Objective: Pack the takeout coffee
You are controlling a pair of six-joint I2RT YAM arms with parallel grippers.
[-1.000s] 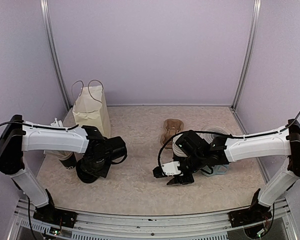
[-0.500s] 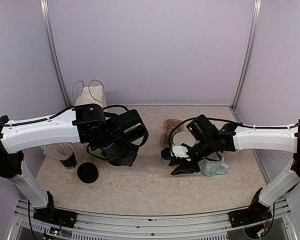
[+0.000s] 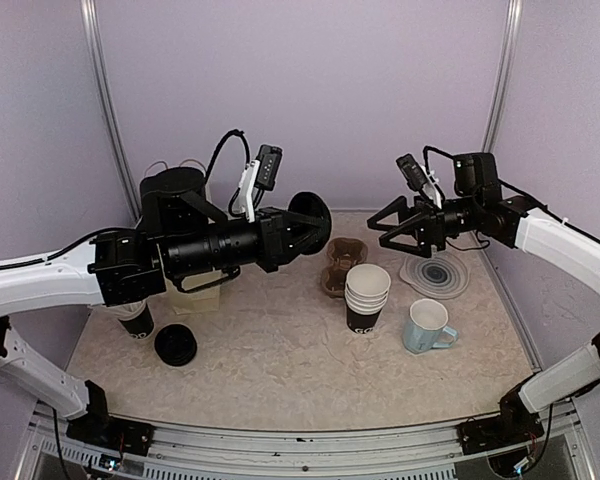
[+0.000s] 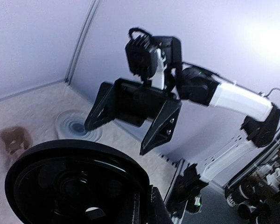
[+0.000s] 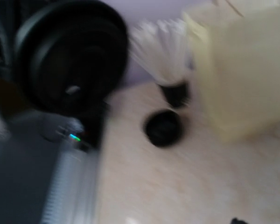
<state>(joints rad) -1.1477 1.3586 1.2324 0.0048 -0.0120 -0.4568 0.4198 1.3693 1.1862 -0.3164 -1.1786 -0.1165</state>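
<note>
left gripper raised, pinching black round plastic lid on edge | right gripper raised, fingers spread, empty | stack of black white-lettered paper cups upright mid beige table, 4 o'clock of held lid | light-blue ceramic mug at stack's 4 o'clock | second black lid flat, 8 o'clock

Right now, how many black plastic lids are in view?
2. The held lid is up in the left gripper; the loose lid lies flat on the table, front left. More may be hidden behind the arms.
</note>
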